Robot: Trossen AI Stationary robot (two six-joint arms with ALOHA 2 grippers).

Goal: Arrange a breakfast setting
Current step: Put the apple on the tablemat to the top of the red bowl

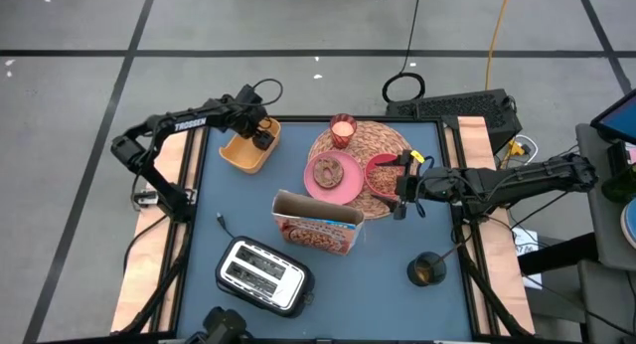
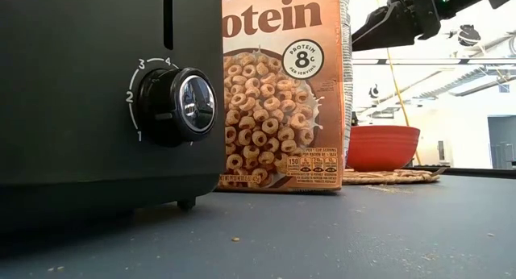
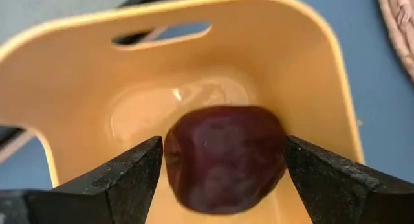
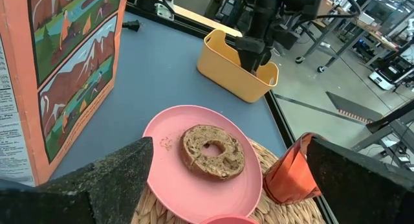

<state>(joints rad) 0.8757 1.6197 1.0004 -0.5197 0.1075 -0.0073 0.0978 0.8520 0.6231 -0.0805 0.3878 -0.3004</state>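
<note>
A round woven mat (image 1: 383, 140) lies at the table's far middle. On it stand a pink plate (image 1: 343, 190) with a bagel (image 1: 326, 170), a red bowl (image 1: 381, 173) and a small glass (image 1: 343, 131). The brown cereal box (image 1: 318, 227) stands upright near the plate. My left gripper (image 1: 263, 137) reaches down into a yellow bin (image 1: 243, 155), shut on a dark red fruit (image 3: 223, 159). My right gripper (image 1: 401, 197) is open and empty, above the mat beside the bowl, facing the plate (image 4: 228, 146). I cannot make out the spoon. My left gripper pinches the dark red fruit between its two fingers, one on each of its opposite sides (image 3: 173, 160). The fingers come from above into the bin. The fruit sits low inside the bin; whether it is clear of the bin's floor I cannot tell.
A black toaster (image 1: 260, 274) stands at the near edge, in front of the cereal box. A dark round object (image 1: 427, 269) sits at the near right. A small dark object (image 1: 221, 222) lies on the table left of the box. A keyboard (image 1: 467, 105) lies beyond the far edge.
</note>
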